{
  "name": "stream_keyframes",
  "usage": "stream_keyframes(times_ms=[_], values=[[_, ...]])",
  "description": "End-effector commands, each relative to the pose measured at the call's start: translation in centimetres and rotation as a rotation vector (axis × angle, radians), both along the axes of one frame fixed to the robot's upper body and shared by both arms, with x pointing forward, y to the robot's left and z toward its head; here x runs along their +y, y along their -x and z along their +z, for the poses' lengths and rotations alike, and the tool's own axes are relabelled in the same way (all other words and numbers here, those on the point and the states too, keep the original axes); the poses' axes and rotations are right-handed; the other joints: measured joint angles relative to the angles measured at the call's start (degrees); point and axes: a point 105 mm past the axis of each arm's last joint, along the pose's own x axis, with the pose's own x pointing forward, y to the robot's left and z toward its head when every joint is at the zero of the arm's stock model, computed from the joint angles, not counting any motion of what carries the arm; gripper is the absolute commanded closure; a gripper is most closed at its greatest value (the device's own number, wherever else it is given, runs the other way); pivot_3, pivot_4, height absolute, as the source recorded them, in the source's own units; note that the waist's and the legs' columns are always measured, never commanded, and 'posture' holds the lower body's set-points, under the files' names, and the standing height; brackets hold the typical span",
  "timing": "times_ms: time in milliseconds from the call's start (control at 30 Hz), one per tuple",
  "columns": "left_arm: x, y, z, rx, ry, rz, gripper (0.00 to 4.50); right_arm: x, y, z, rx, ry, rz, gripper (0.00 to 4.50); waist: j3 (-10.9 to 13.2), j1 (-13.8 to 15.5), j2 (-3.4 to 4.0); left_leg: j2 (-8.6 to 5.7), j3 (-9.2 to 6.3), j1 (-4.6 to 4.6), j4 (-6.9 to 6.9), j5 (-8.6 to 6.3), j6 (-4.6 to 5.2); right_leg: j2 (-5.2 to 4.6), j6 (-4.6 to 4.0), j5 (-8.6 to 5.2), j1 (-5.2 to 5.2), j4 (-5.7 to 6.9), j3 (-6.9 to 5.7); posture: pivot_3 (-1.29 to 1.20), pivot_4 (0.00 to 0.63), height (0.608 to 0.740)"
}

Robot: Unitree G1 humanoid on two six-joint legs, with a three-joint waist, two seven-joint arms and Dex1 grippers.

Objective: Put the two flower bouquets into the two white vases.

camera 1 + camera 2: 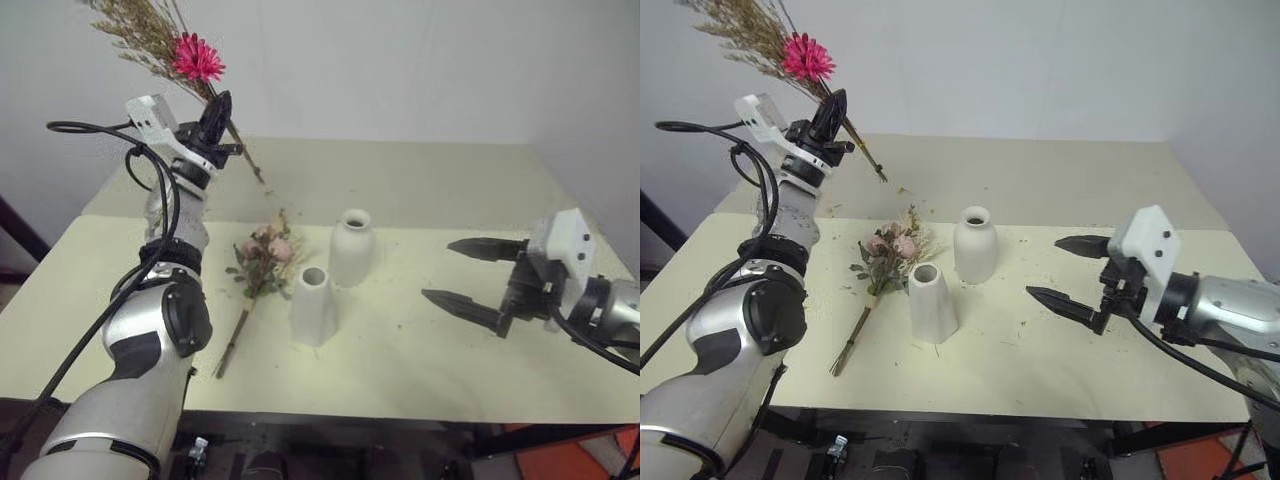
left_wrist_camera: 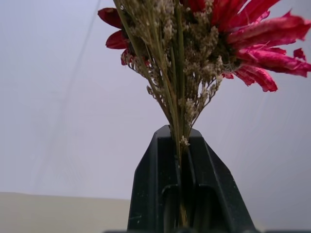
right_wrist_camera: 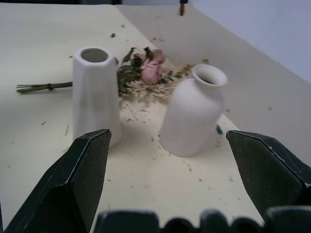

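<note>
My left gripper is raised high over the table's far left, shut on the stems of the tan grass bouquet with the magenta flower; the stem ends stick out below it. The pink rose bouquet lies flat on the table, just left of the vases. The tapered white vase stands nearest, the rounded bottle vase just behind it; both are upright and hold nothing. My right gripper hovers open at the right, pointing at the vases from a short way off.
Dried crumbs and bits of stem litter the cream tabletop around the vases. A plain white wall rises behind the table's far edge. A black cable loops off my left wrist.
</note>
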Motion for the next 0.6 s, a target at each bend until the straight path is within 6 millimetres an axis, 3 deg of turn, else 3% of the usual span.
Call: stream_keyframes(times_ms=[33, 267, 600], values=[[-1.4, 0.7, 2.9, -0.09, 0.045, -0.084, 4.44, -0.6, 1.1, 1.0, -0.05, 0.024, -0.045, 0.0, 0.0, -0.02, 0.0, 0.0, -0.01, 0.0, 0.0, 0.0, 0.0, 0.0, 0.0, 0.0, 0.01, 0.0, 0.0, 0.0, 0.15, 0.74], [-4.4, 0.9, 3.2, -0.092, 0.105, -0.224, 4.44, -1.7, 2.3, 0.3, -0.041, 0.03, -0.117, 0.0, 0.0, -0.1, -0.01, 0.0, 0.0, 0.07, 0.0, 0.0, 0.0, 0.01, 0.38, -0.23, 0.07, 0.02, 0.02, 0.0, 0.15, 0.74], [-8.6, 0.5, 1.7, -0.014, 0.108, -0.308, 4.44, -2.2, 3.2, -0.2, -0.034, 0.028, -0.191, 0.0, 0.0, 0.05, -0.02, 0.0, 0.0, 0.07, 0.0, 0.0, 0.0, 0.01, 0.43, -0.25, 0.07, 0.0, 0.02, 0.0, 0.15, 0.74]])
